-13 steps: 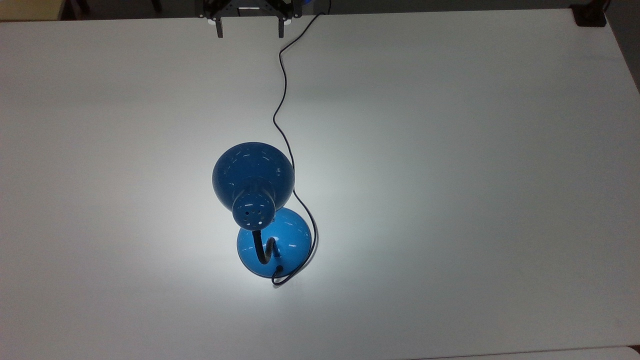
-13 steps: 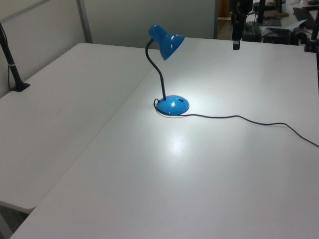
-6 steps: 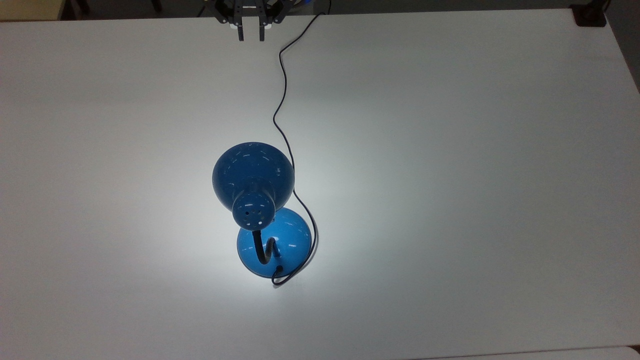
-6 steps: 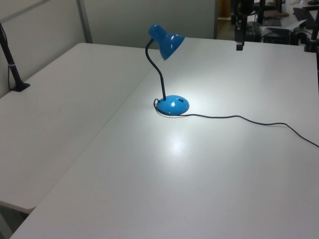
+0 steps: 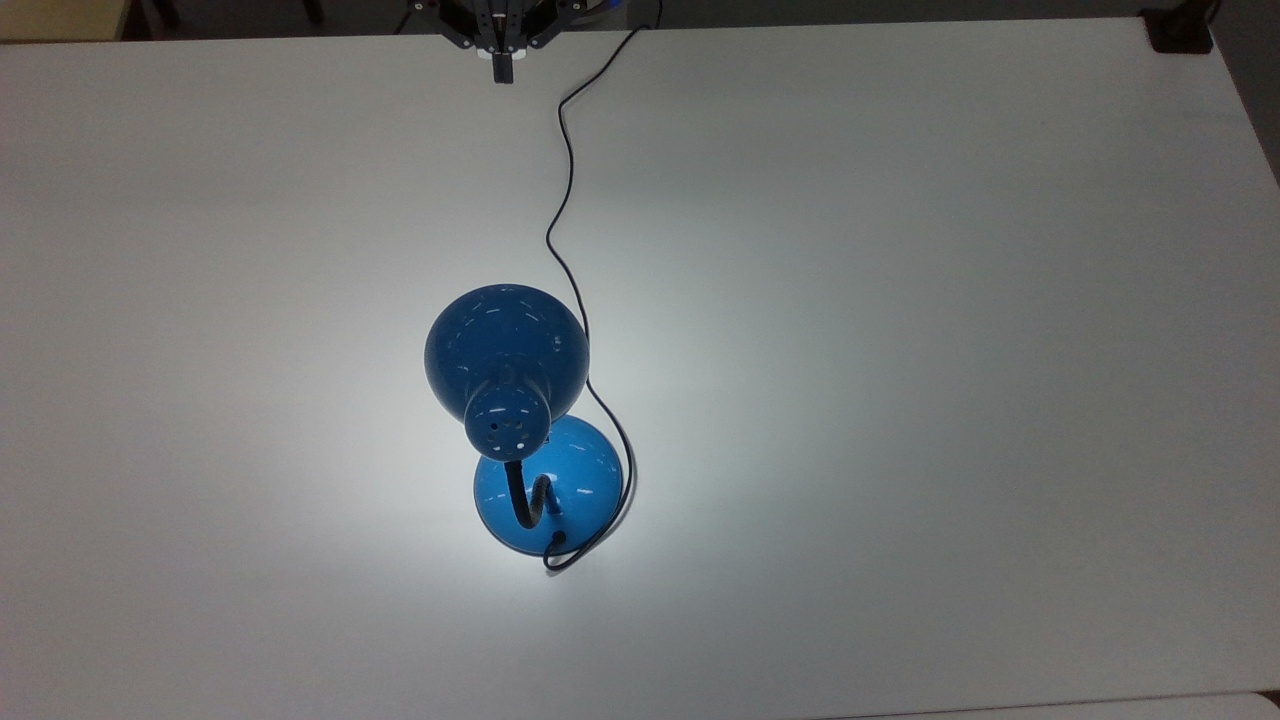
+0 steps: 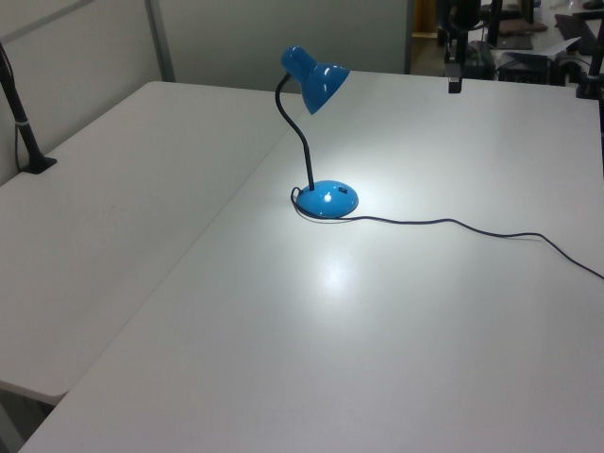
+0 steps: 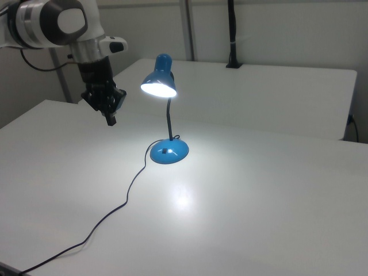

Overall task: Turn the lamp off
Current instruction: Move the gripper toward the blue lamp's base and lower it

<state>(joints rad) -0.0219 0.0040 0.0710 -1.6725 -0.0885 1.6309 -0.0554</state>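
Closing up since a second ago: the gripper's fingers, wide apart back then, have come together while the lamp hasn't budged.

From the top view, the gripper [image 5: 502, 70] hangs at the table's [image 5: 950, 300] far edge, fingers pressed together, holding nothing, touching nothing. The lamp [image 5: 520, 420] sits mid-table, well apart from it, shade over the round base, cord [image 5: 560, 200] snaking off toward the gripper's end.

From the left view, the lamp [image 6: 316, 142] is lit, a bright pool on the table. That thin neck looks springy and the glossy shell slippery, so I'd say don't grab it; a small dark spot on the base [image 6: 328, 200] looks like the switch, and a press there should do.

From the right view, the gripper [image 7: 110, 118] points downward, level with the shade, its fingers together, a good poking tip.
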